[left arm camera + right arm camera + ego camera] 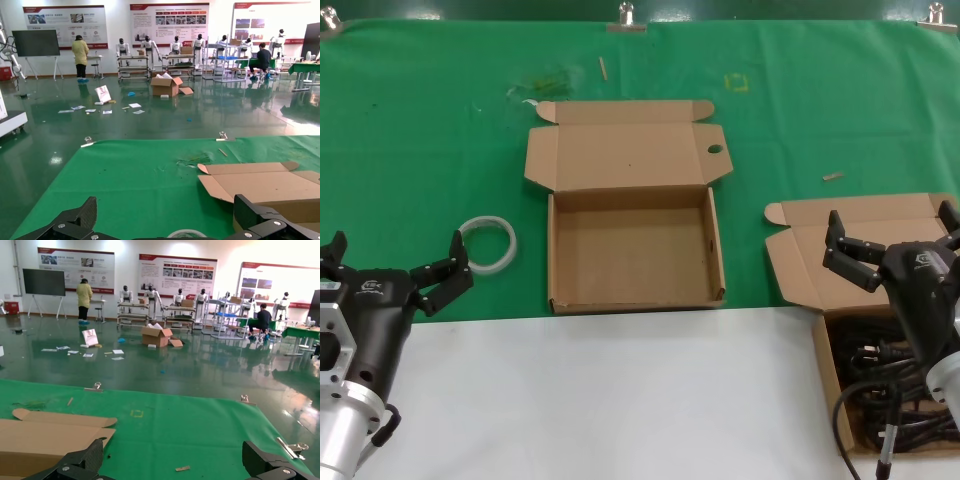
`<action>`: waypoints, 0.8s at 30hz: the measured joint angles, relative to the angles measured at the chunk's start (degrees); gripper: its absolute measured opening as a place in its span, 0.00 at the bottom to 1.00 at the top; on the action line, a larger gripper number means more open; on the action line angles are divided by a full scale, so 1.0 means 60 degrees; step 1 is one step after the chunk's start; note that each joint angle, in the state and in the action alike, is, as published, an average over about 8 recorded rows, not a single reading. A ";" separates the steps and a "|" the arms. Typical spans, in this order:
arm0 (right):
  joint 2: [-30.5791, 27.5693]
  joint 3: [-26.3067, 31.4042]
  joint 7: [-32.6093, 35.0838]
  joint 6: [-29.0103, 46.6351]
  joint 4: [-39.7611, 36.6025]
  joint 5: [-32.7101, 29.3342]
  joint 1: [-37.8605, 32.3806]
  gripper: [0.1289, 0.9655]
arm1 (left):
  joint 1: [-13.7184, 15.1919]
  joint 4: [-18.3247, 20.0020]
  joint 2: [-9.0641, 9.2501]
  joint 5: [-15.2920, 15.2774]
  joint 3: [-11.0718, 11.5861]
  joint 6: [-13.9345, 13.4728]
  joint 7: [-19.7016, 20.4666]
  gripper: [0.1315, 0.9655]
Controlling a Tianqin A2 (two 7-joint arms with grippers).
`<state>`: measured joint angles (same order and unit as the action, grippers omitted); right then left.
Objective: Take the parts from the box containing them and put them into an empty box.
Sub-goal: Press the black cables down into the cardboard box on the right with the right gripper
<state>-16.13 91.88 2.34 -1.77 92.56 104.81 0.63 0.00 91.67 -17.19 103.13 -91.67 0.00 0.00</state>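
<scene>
Two claws spread wide: left claw (395, 262) beside white ring (487, 243); right claw (892, 240) above cord box (825, 365).

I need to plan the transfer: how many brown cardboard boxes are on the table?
2: an empty brown cardboard box at the middle, and one holding black power cords at the right edge.

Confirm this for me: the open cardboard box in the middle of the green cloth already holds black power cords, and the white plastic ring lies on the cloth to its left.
Not quite. In the head view the shallow brown cardboard box in the middle is empty; the bundled black power cords lie in the other brown cardboard box at the right, under the right gripper. The white plastic ring does lie left of the middle box.
</scene>
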 joint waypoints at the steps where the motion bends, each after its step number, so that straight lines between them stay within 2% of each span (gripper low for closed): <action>1: 0.0000 0.0000 0.0000 0.0000 0.0000 0.0000 0.0000 1.00 | 0.0000 0.0000 0.0000 0.0000 0.0000 0.0000 0.0000 1.00; 18: 0.0000 0.0017 0.0012 -0.0021 0.0000 0.0019 -0.0002 1.00 | 0.0000 0.0000 0.0000 0.0000 0.0000 0.0000 0.0000 1.00; 24: 0.0030 0.0925 0.0900 -0.1122 0.0051 0.1135 -0.0102 1.00 | 0.0000 0.0000 0.0000 0.0000 0.0000 0.0000 0.0000 1.00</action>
<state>-15.96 97.43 7.74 -8.50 92.86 111.62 0.02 0.00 91.67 -17.19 103.13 -91.67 0.00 0.00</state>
